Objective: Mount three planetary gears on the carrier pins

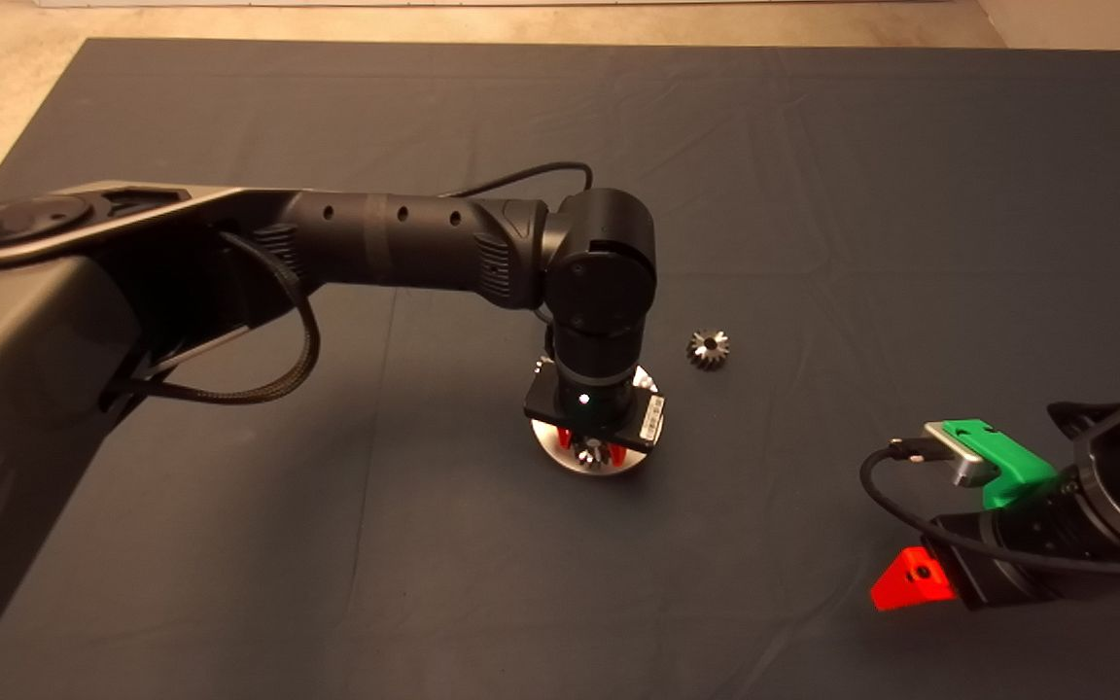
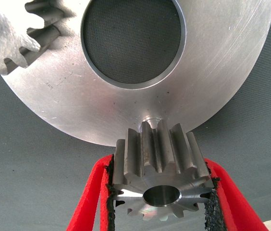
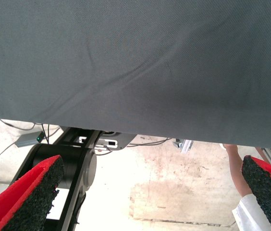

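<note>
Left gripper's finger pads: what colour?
Black pads on red fingers, gripping a gear; clearest in the left wrist view.

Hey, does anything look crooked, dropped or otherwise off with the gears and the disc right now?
Nothing looks damaged. One gear lies loose on the mat, apart from the disc. The left gripper holds a gear at the disc's rim, and another gear is already on the disc. The right gripper waits, open.
</note>
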